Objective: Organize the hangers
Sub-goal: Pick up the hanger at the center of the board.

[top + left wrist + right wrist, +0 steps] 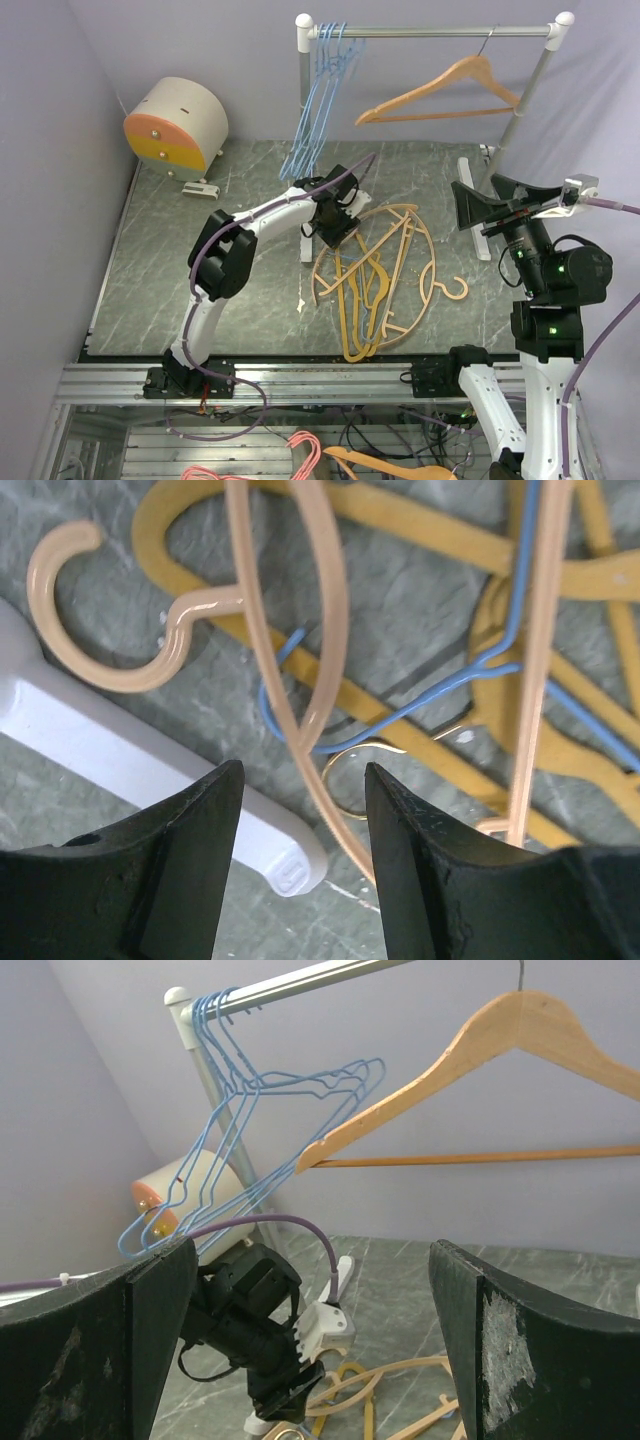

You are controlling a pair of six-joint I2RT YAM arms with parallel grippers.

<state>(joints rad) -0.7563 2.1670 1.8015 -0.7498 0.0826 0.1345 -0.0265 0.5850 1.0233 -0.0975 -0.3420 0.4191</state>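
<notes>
**Mid-pick:** Left gripper (pixel 335 228) hovers, jaws parted, astride a peach plastic hanger (pixel 200 605) in the tangled pile of hangers (pixel 365 300) on the table (pixel 150 250), seemingly not yet clamped. Next, pinch and lift it toward the rail (pixel 430 32). Right gripper (pixel 497 205) stands wide open.

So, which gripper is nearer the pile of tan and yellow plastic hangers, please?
Left. The left gripper is just above the hanger pile; the right gripper is raised off to its right.

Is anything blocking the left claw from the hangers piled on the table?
Nothing visible. The left claw sits right above the hanger pile, open, with a tan hanger running one thin arm between its fingers.
</notes>
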